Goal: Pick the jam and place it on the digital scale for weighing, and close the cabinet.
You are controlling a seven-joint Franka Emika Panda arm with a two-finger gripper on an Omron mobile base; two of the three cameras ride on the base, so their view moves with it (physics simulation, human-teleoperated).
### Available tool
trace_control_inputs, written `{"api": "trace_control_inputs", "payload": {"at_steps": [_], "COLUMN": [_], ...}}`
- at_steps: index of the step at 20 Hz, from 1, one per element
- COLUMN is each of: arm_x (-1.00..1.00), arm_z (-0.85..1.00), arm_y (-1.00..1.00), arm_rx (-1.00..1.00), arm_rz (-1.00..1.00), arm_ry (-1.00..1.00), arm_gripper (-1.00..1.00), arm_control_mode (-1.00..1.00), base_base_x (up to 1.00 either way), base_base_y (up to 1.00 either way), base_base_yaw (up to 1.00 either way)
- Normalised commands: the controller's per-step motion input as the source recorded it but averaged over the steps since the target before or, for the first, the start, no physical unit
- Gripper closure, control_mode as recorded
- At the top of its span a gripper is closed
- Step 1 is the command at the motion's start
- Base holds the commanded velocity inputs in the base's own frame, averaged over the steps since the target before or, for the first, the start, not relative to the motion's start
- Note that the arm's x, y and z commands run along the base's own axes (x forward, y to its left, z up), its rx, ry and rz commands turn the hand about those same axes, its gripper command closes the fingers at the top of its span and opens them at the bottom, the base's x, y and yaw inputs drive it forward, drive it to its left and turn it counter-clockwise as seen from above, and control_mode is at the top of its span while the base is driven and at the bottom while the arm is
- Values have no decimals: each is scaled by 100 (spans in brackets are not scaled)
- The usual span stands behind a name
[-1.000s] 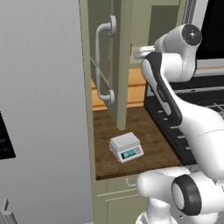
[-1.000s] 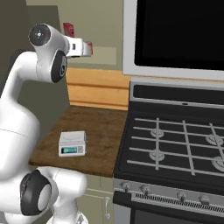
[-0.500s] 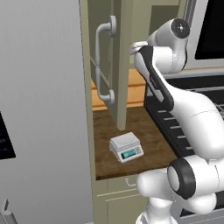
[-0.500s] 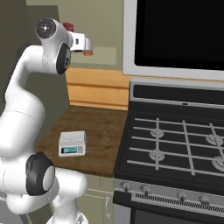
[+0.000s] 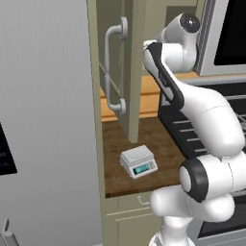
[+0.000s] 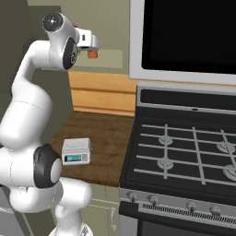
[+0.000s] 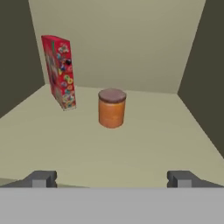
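Hand view: the small orange-brown cylindrical jam jar with a brown lid (image 7: 112, 108) stands upright on the cabinet shelf (image 7: 144, 144), straight ahead of the spread, empty jaws, slightly left of centre.

Jam (image 7: 112, 108) upright — cabinet (image 5: 132, 72) open

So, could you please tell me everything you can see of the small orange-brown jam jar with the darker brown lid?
The small orange-brown jam jar with the darker brown lid is a short cylinder with a smooth, matte-looking body and a flat lid still on. It stands upright on the beige cabinet shelf, apart from the tall red cereal box that stands to its left in the hand view. Nothing grips it: the open gripper faces it from a distance.
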Motion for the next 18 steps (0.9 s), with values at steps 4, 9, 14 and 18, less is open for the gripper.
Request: {"api": "trace_control_inputs", "payload": {"at_steps": [4,9,14,18], "arm_x": [31,22,21,14], "arm_z": [0,-4,-12,-8], "arm_y": [15,22,2,-2], "arm_rx": [0,0,0,0], "arm_rz": [0,0,0,1], "arm_ry": [0,0,0,0], "arm_gripper": [-100,-100,-100,-100], "arm_control_mode": [-100,-100,-100,-100], "base_base_x": [0,0,0,0], "base_base_y": [0,0,0,0], "base_base_yaw": [0,0,0,0]}}
